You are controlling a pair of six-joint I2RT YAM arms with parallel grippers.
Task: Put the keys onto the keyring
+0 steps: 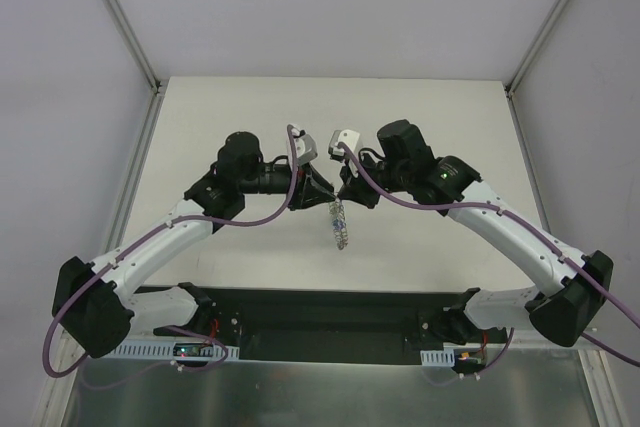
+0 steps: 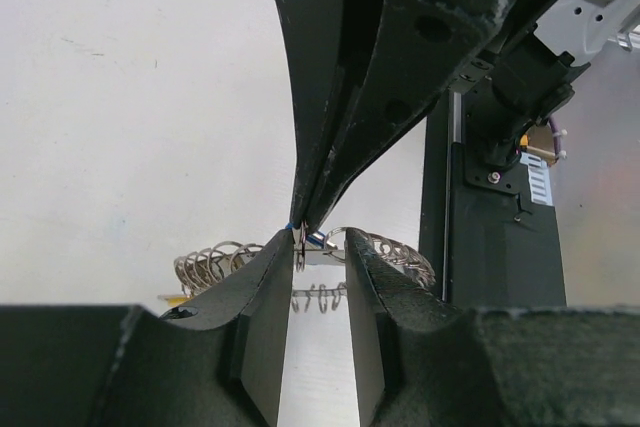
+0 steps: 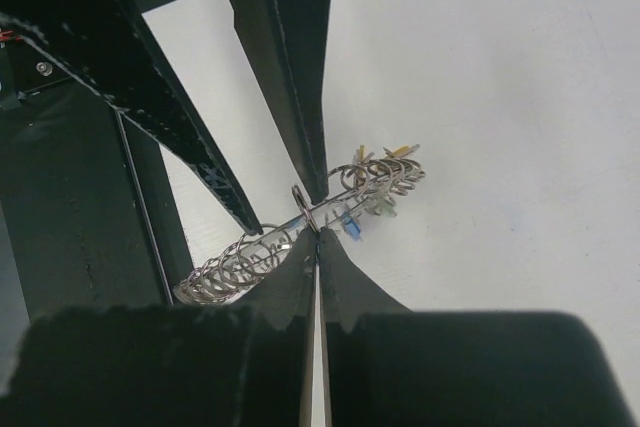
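The keyring, a grey ring of many small wire loops, hangs between both grippers above the white table. My left gripper is closing on it: in the left wrist view its fingertips straddle a stretch of the keyring. My right gripper is shut on a small ring at the blue key, pressed against the keyring. A green key and a yellow key hang at the ring's far end. The right gripper's fingers reach down to the left gripper's tips.
The white table is walled by white panels with aluminium corner posts. A black base plate with both arm mounts runs along the near edge. Purple cables loop along both arms.
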